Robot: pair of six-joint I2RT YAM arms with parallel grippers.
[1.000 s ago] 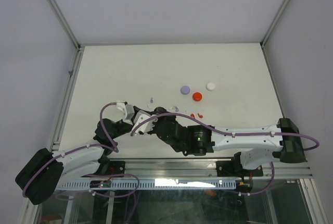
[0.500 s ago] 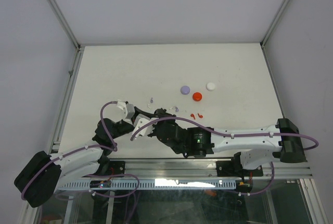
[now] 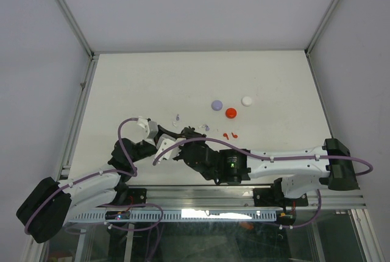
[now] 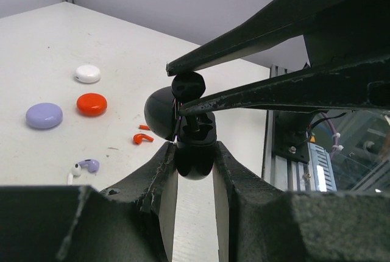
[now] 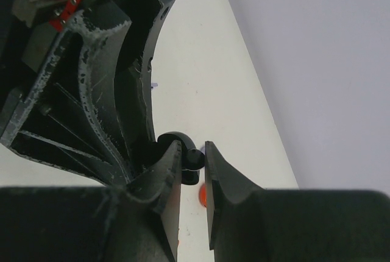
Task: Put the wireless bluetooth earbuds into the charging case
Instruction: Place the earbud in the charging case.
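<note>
L side first: left gripper is closed down snug on the black charging case, clamping its lower half btwn both fingers. The case looks hinged open, w/ the rounded lid tipped back away from the wrist cam.

Centre: right gripper comes in from the R side, long fingers lying nearly level, tips pinched tight on the black earbud. Its own cam agrees: the bud sits right btwn the two tips, no gap seen.

Key relation: the bud is directly above the case mouth, almost touching it. Its long axis looks near upright, head in the R tips, stem pointing down toward the pocket. Whether the stem is already in the well I can't tell; dark on dark. Judgement: the next move is a short straight-down press by the R arm while the L arm keeps the case steady; any sideways offset would jam the stem on the rim.

R of the arms, on the table: loose lavender earbud, red earbuds, then the lavender case, red case, white case, all well apart from both grippers.
</note>
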